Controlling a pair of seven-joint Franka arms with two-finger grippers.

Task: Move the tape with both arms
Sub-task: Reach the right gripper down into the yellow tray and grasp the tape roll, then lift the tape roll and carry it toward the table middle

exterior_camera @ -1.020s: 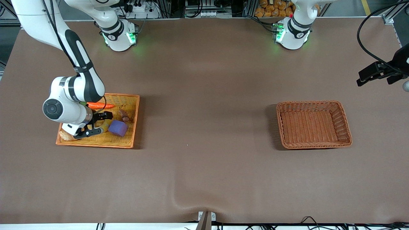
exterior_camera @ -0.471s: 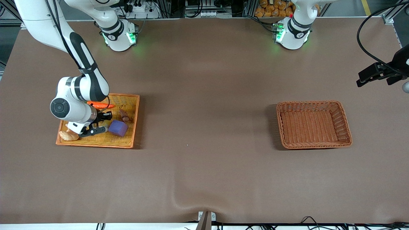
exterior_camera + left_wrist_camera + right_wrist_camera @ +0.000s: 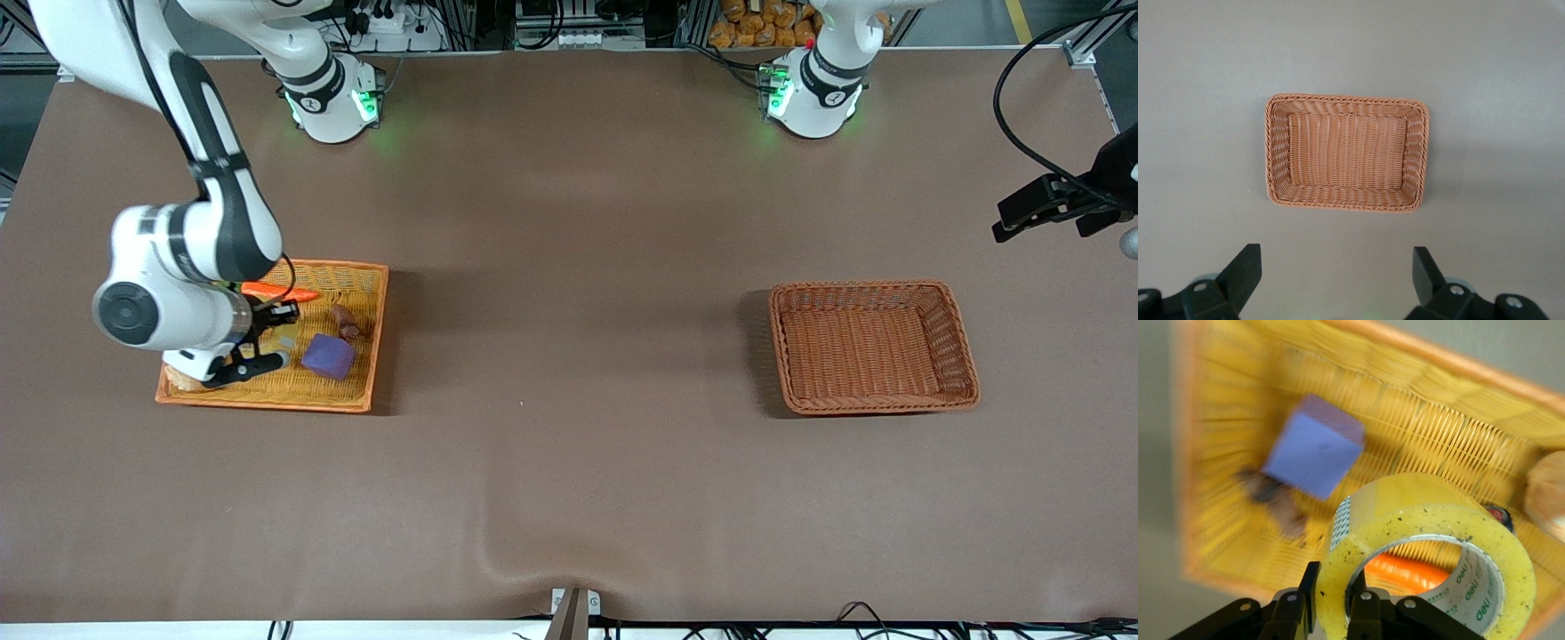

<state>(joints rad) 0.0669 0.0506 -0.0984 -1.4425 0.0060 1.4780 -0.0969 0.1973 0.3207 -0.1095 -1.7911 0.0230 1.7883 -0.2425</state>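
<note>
Lifted since a second ago, the tape (image 3: pixel 1425 547) now hangs over the yellow tray (image 3: pixel 351 396), its wall pinched in the right pincer (image 3: pixel 267 336), beside the purple cube (image 3: pixel 328 356). Over the desk (image 3: pixel 569 444) near the brown basket (image 3: pixel 965 391), the left pincer (image 3: pixel 1335 280) waits, fingers spread.

Yellowish tape (image 3: pixel 1431 543) pinched through wall, above yellow tray (image 3: pixel 1458 420).

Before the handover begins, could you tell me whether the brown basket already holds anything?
No, the brown basket shows only bare weave inside in the left wrist view.
</note>
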